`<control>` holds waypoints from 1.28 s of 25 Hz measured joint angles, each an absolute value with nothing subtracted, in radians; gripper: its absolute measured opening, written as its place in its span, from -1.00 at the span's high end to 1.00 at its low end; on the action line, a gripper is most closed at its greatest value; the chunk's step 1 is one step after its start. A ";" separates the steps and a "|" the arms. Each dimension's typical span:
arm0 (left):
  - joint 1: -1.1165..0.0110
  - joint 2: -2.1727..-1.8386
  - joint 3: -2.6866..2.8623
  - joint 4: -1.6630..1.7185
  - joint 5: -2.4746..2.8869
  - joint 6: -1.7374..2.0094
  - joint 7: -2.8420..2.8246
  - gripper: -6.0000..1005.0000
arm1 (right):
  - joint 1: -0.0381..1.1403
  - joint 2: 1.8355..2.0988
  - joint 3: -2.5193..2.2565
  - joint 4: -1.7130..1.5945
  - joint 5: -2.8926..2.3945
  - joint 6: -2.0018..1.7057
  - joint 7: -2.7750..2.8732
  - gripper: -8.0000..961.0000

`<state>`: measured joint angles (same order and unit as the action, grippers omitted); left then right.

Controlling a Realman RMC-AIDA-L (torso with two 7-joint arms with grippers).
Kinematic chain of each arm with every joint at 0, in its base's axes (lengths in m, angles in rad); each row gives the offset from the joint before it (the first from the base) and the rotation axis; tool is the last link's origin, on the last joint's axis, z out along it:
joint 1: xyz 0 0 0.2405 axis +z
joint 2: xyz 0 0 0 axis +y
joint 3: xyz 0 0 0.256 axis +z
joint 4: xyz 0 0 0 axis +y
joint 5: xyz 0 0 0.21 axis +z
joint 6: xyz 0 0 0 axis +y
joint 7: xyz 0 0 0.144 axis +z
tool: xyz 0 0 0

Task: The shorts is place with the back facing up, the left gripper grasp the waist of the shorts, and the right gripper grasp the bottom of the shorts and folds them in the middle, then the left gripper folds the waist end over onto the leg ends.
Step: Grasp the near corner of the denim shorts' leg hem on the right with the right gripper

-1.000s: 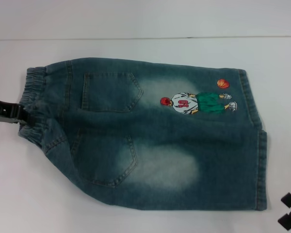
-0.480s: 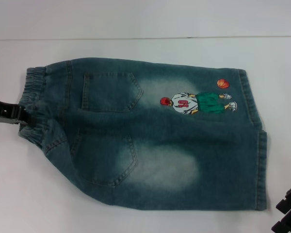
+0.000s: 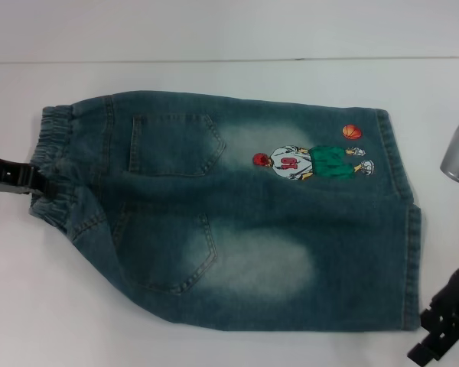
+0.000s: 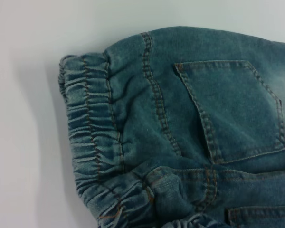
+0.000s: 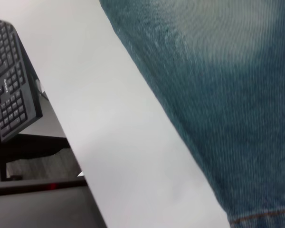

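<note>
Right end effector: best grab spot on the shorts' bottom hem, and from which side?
Probably the near corner of the bottom of the shorts, approached from the robot's right, off the cloth. The hem runs as a straight stitched edge there, lying flat on the white table, and the right end effector already sits just beside that corner. The left end effector is at the waist.

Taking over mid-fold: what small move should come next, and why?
Probably bring the right gripper in onto the bottom of the shorts. The left gripper is already at the waist, while the right sits just off the hem corner and the shorts lie flat, unfolded.
</note>
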<state>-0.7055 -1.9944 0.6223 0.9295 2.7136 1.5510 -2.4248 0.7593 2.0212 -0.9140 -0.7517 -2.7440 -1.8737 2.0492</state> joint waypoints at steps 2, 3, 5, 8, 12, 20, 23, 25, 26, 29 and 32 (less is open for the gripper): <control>-0.706 -1.995 0.622 0.929 2.714 1.550 -2.424 0.88 | 0.765 2.023 -0.911 -0.751 -2.742 -1.866 2.049 -0.71; -0.705 -1.996 0.622 0.929 2.714 1.550 -2.424 0.88 | 0.768 2.024 -0.909 -0.751 -2.740 -1.863 2.049 -0.70; -0.706 -1.997 0.623 0.930 2.714 1.549 -2.423 0.88 | 0.773 2.025 -0.904 -0.754 -2.736 -1.857 2.049 -0.70; -0.705 -1.997 0.623 0.930 2.714 1.549 -2.423 0.88 | 0.781 2.025 -0.902 -0.756 -2.728 -1.848 2.045 -0.70; -0.703 -1.998 0.623 0.930 2.714 1.550 -2.423 0.88 | 0.793 2.029 -0.902 -0.752 -2.721 -1.840 2.039 -0.69; -0.701 -2.000 0.625 0.928 2.714 1.552 -2.422 0.88 | 0.790 2.045 -0.908 -0.755 -2.720 -1.839 2.014 -0.68; -0.700 -2.000 0.625 0.928 2.714 1.551 -2.422 0.88 | 0.786 2.046 -0.908 -0.755 -2.720 -1.833 2.007 -0.38; -0.700 -2.000 0.624 0.928 2.714 1.551 -2.422 0.88 | 0.785 2.047 -0.906 -0.754 -2.720 -1.831 2.007 -0.18; -0.700 -2.000 0.623 0.928 2.714 1.551 -2.422 0.88 | 0.785 2.047 -0.905 -0.753 -2.720 -1.831 2.007 -0.10; -0.702 -2.000 0.621 0.928 2.714 1.551 -2.422 0.88 | 0.785 2.046 -0.904 -0.756 -2.720 -1.830 2.006 0.16; -0.704 -2.000 0.620 0.928 2.714 1.551 -2.422 0.88 | 0.784 2.046 -0.903 -0.757 -2.720 -1.823 2.006 0.37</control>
